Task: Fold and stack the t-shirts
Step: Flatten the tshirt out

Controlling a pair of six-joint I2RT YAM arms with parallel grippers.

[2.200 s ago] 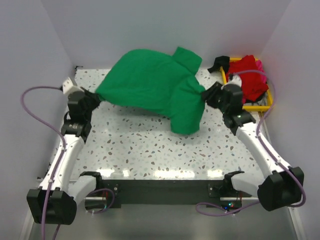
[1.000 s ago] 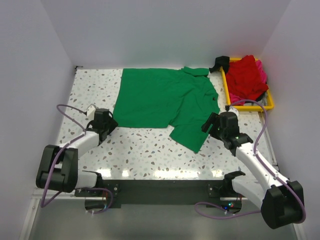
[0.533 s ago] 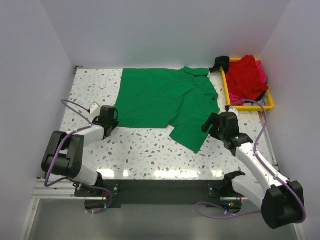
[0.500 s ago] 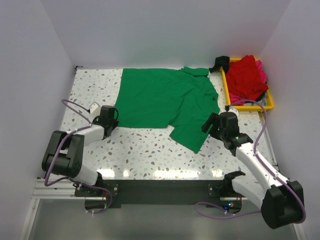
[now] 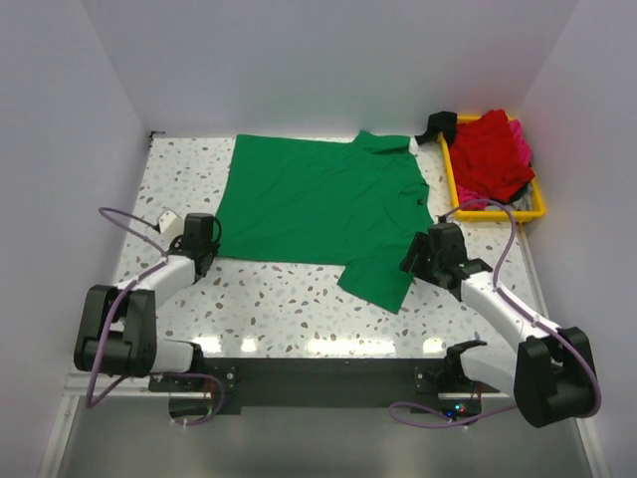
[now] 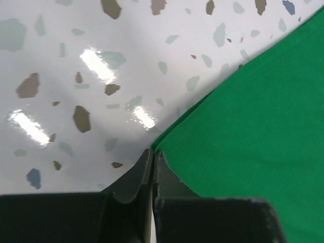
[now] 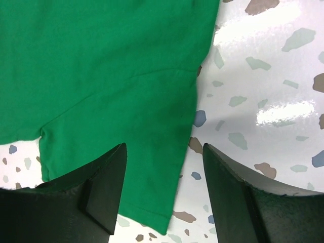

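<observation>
Green t-shirt [image 5: 318, 204] lies spread flat mid-worktop [image 5: 299, 299]; left end effector [image 6: 153, 154] is pinched together on its near-left hem corner, right end effector [image 7: 163, 147] stands apart over the near-right sleeve, probably to tension the cloth for folding.

Matt cloth t-shirt [image 5: 318, 199] — glossy speckled table [image 5: 279, 291]

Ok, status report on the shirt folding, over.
Left gripper shut at green t-shirt hem corner, grip unclear. Right gripper open astride its sleeve edge. Shirt spread flat, unfolded. Red and pink shirts in yellow tray, nothing blocking.
</observation>
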